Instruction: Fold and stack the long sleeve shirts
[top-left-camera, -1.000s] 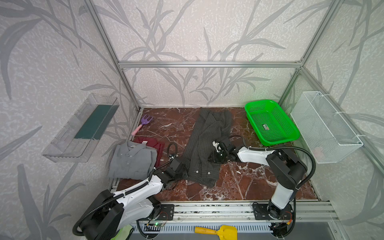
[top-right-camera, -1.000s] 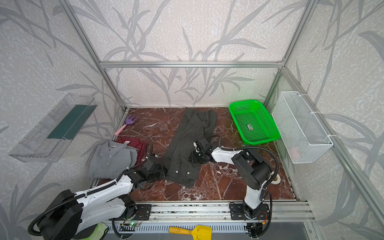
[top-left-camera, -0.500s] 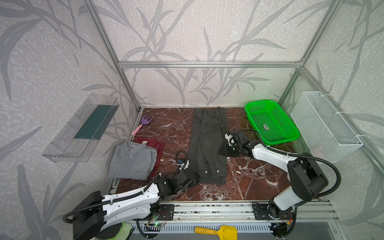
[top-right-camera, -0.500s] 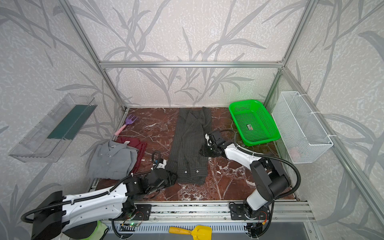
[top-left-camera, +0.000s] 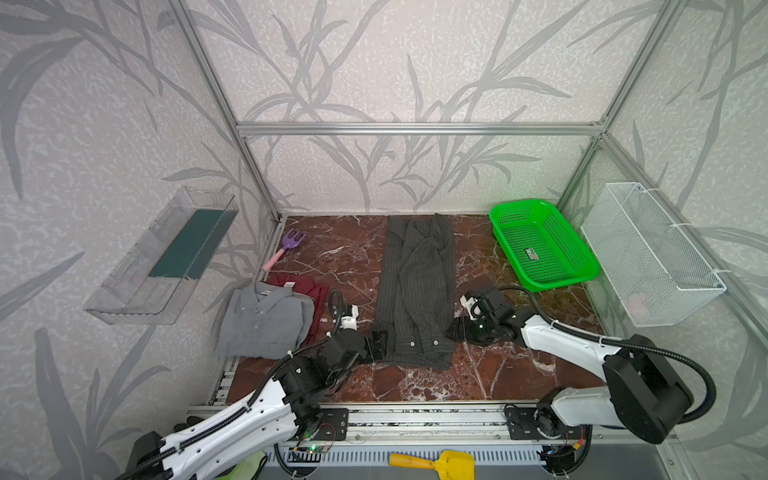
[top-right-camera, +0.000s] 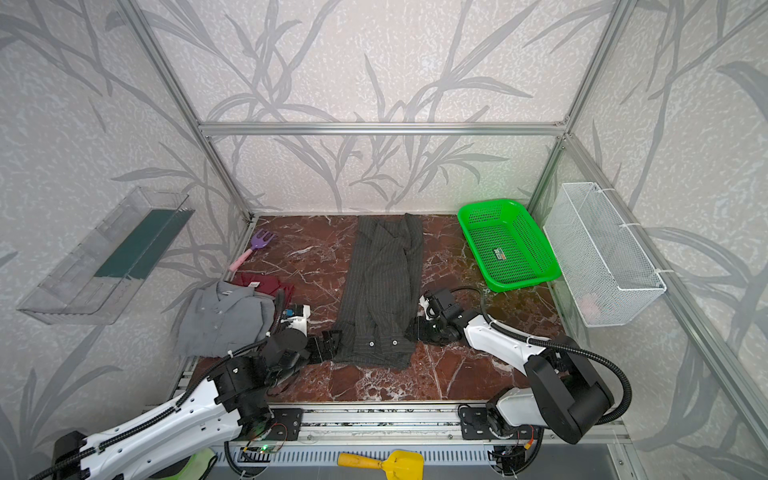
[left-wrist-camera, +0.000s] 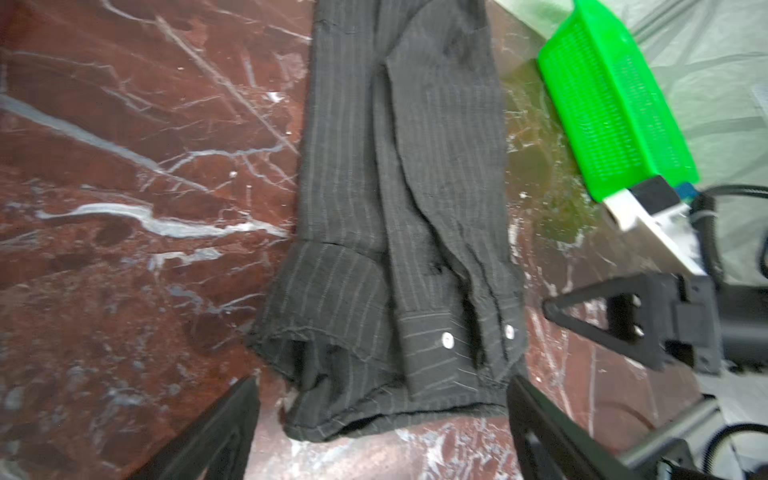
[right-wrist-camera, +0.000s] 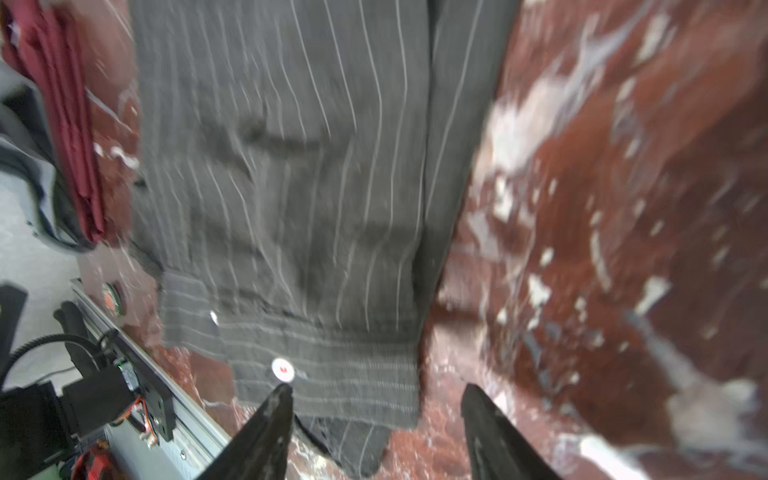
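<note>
the dark pinstriped shirt (top-left-camera: 417, 291) lies along the middle of the bench (top-left-camera: 415, 384) as a long narrow strip, sleeves laid in over the body, buttoned cuffs at the near hem. the left gripper (top-left-camera: 377, 345) and right gripper (top-left-camera: 457, 332) flank that hem, jaws apart on both, clamped on nothing, likely placed to lift it for the next fold. a folded grey shirt (top-left-camera: 266, 320) over a dark red shirt (top-left-camera: 313, 286) waits at left, apparently the stack.

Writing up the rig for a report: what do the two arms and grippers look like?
The left arm and right arm have white shells, black joint housings and black corrugated cable conduits. The left gripper and right gripper are black, with tapering, pointed fingers.
</note>
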